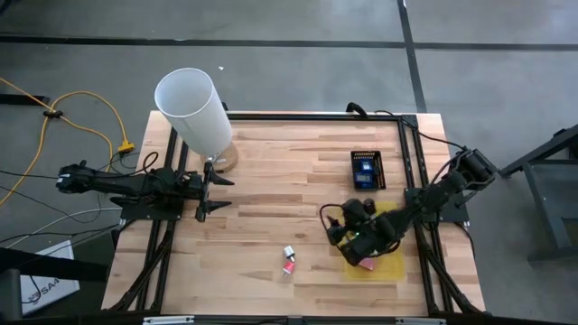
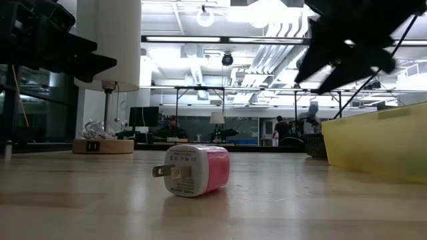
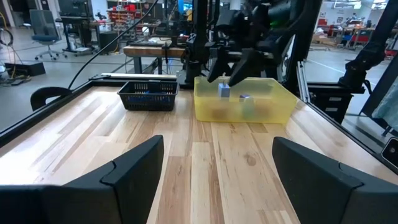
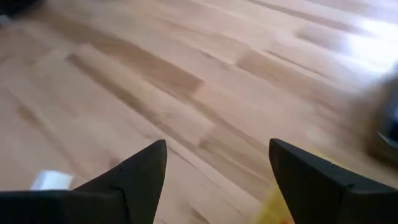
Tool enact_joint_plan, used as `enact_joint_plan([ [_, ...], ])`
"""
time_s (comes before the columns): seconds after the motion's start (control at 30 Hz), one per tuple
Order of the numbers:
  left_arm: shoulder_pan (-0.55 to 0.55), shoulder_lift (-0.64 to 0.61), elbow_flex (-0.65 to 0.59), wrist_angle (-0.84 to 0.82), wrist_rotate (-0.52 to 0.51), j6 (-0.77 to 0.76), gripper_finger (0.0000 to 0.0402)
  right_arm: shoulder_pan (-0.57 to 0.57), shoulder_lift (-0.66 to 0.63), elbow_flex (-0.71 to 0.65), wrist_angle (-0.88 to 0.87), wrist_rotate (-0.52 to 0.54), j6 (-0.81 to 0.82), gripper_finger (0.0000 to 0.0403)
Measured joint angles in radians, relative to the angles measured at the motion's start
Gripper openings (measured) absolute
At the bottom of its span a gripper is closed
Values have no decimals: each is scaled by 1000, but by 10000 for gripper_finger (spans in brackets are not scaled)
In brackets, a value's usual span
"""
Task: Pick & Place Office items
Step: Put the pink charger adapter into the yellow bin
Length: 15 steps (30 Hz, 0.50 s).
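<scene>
Two black jointed arms (image 1: 135, 183) with looping cables.

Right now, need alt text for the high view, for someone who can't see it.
Overhead shot of a wooden table: the right end effector hangs open at the yellow tray, and a pink-and-white charger plug lies on the wood nearby. The left end effector waits open beside a tall white cylinder, with a small black basket towards the far right.
</scene>
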Motion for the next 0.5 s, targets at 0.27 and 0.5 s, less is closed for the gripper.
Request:
enact_joint_plan([
  [0.27,0,0,0,0,0,0,293,-57,0,0,377,-110,-595,270],
  [0.5,0,0,0,0,0,0,293,-73,1,0,615,-260,-993,270],
])
